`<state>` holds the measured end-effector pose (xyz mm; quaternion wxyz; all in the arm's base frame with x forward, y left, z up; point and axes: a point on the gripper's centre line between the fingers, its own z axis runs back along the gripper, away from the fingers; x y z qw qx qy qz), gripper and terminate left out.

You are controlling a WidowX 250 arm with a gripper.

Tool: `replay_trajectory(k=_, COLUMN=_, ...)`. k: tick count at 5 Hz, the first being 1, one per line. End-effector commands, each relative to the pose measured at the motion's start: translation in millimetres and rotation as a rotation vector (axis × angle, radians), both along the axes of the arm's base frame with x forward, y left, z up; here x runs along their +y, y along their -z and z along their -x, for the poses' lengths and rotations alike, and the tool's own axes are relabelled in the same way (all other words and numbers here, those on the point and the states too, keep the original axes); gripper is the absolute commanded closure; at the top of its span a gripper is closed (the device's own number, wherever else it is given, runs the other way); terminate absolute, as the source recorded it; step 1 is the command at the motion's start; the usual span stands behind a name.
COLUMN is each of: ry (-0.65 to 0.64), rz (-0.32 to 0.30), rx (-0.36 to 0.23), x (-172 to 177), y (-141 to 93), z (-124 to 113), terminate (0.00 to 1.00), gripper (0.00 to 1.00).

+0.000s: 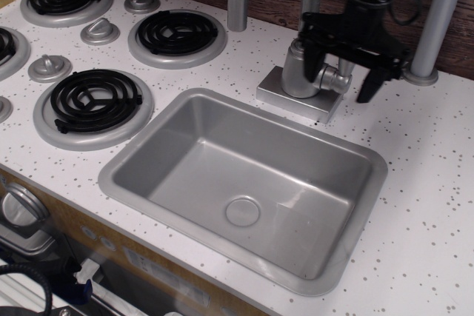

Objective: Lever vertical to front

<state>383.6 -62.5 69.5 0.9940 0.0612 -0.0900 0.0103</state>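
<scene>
Behind the sink [133,183] rim, jaws spread wide, empty, astride the lever [339,78].

Bright, even overhead light, soft glare in the sink [185,120], sharp focus, faint shadows.

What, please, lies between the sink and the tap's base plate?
In the single camera view, only a narrow strip of speckled white counter separates the sink from the base plate.

Black hand [339,72] open, fingers pointing down, straddling the stubby side pivot [335,79] of the grey faucet base [300,72], lever hidden behind hand, grey sink [141,157] in front, speckled white worktop [429,183], black stove coils [95,99] left
</scene>
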Motion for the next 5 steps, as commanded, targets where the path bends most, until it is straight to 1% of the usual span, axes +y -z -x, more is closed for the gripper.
replay_trajectory(k=1, ry=0.028, rz=0.016, rx=-0.163, x=-11, y=-45, z=-12, terminate=0.0, gripper=0.0)
replay_trajectory(k=2, ry=0.051, rz=0.035, rx=-0.203, x=-6, y=-45, z=-28, terminate=0.0, gripper=0.0)
replay_trajectory(k=4, ry=0.047, rz=0.002, rx=-0.24, x=2, y=-44, z=-51, terminate=0.0, gripper=0.0)
replay_trajectory(k=5, ry=0.052, rz=0.011, rx=-0.245, x=3, y=-40, z=-55, terminate=0.0, gripper=0.0)
